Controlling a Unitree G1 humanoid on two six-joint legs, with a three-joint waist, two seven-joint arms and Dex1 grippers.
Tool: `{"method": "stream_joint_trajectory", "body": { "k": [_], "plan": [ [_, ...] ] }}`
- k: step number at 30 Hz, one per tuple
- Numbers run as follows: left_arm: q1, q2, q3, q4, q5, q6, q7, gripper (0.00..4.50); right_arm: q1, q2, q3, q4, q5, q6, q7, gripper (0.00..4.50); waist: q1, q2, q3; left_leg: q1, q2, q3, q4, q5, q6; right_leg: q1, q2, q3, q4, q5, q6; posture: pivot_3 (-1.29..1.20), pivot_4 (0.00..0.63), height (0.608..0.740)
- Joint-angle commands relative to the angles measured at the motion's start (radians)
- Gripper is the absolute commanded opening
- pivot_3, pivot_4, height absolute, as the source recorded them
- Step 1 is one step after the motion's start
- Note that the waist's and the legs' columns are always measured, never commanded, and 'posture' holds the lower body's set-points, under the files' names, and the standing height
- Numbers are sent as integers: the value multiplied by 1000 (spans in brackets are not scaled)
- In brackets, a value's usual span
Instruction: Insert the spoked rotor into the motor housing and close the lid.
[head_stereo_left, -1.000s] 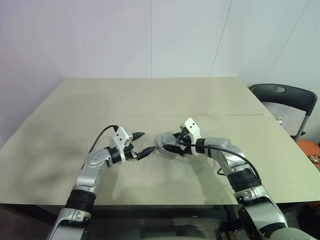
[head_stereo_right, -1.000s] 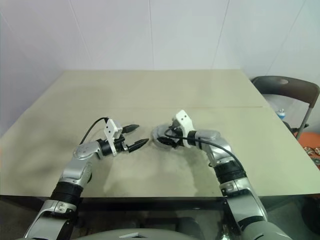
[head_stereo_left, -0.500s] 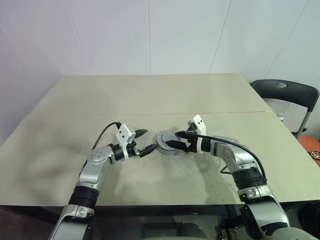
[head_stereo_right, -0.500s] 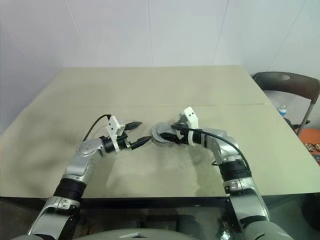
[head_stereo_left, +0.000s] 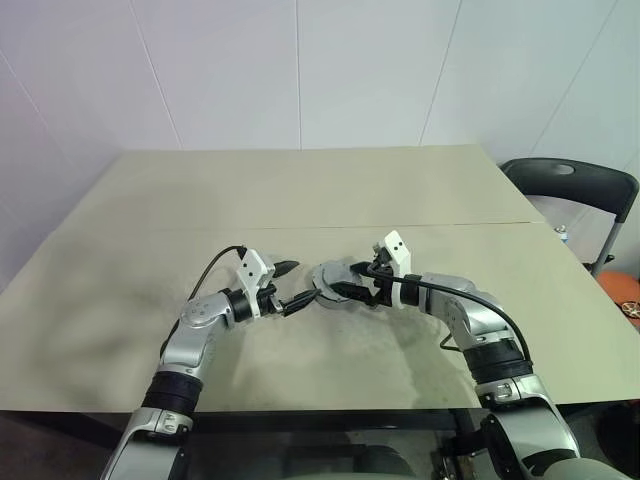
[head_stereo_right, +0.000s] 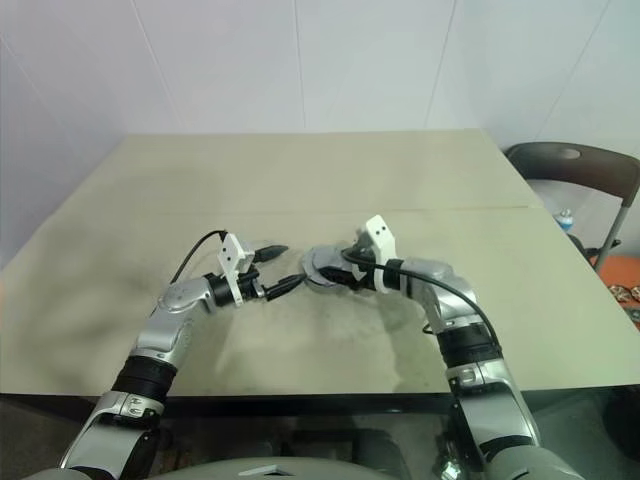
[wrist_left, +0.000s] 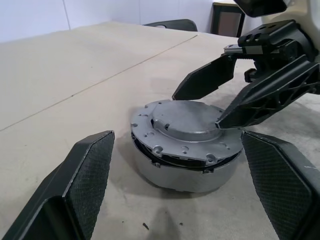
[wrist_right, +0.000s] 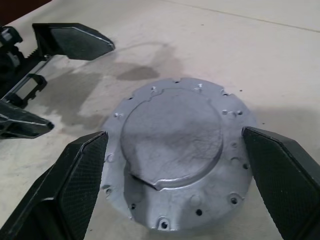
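1. The motor housing (wrist_left: 186, 167) sits on the table (head_stereo_left: 300, 190), near the middle of its near half; a grey metal lid (wrist_right: 175, 145) lies on top of it, slightly askew, with a dark gap under its rim.
2. The left gripper (head_stereo_left: 291, 285) is just left of the housing; its fingers are spread wide and hold nothing.
3. The right gripper (head_stereo_left: 345, 281) reaches over the housing from the right; its jaws are wide apart, one fingertip (wrist_left: 222, 121) at the lid's top; nothing is gripped.
4. A dark chair (head_stereo_left: 570, 195) stands far right, beyond the table.
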Motion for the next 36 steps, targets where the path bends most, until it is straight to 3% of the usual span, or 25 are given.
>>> {"method": "stream_joint_trajectory", "body": {
  "k": [1, 15, 33, 36],
  "plan": [
    [-30, -1, 0, -8, 2, -20, 2, 4331, -23, 10, -12, 10, 2, -14, -12, 4488, 0, 0, 0, 0, 0, 0, 0, 0, 0, 0, 0, 0, 0, 0, 0, 0, 0, 740],
    [-21, -2, -2, -4, 0, -26, 10, 4331, 14, 65, 122, -40, -92, -57, -52, 4488, -4, 0, 0, 1, 0, 0, 1, 0, 0, 0, 0, 0, 1, 0, 1, 0, 0, 740],
    [2, 10, 0, -38, -4, -15, 22, 4331, 16, 69, 126, 8, -153, -103, -92, 4488, -3, 0, 0, 4, 0, 0, 1, 0, 0, 4, 1, 0, 2, 0, 1, 0, 0, 740],
    [3, 12, 0, -40, -5, -13, 24, 4331, 17, 70, 124, 7, -147, -104, -82, 3907, -2, 0, 0, 4, 0, 0, 1, 0, 0, 4, 1, 0, 2, 0, 1, 0, 0, 740]
  ]
}}
